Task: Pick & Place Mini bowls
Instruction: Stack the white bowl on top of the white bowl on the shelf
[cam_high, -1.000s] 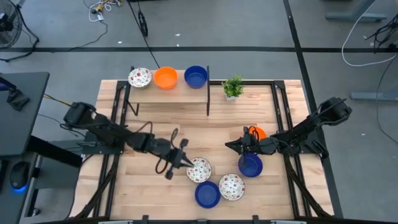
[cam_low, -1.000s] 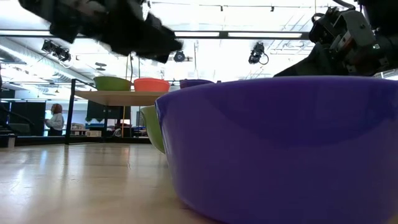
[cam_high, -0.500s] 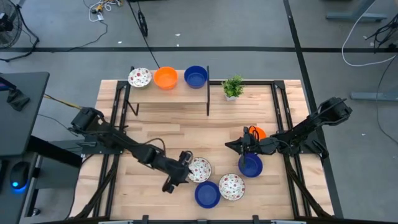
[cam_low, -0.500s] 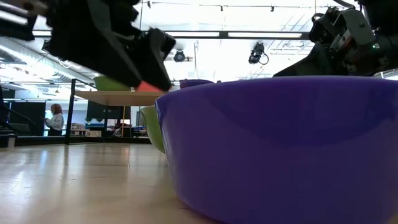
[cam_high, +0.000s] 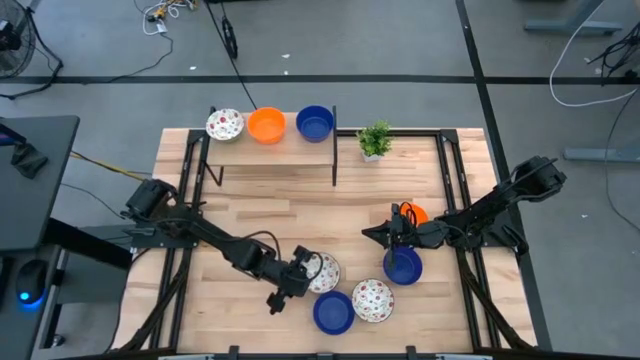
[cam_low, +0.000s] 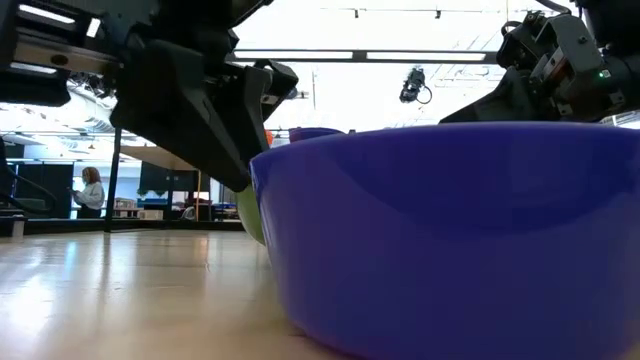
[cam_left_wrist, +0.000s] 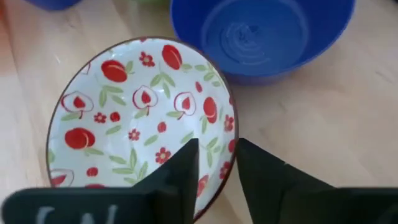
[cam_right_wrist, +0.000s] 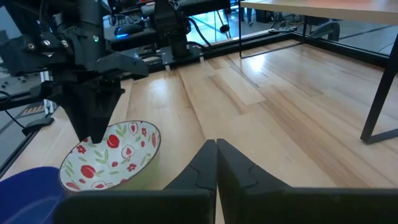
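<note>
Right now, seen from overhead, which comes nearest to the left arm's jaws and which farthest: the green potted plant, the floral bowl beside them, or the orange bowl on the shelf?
1. Floral bowl, at the left gripper.
2. Orange bowl, on the back shelf.
3. Green potted plant, back, right of the shelf; close to the orange bowl's distance.

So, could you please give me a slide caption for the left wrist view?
Left gripper straddling the rim of a floral mini bowl, beside a blue mini bowl.
</note>
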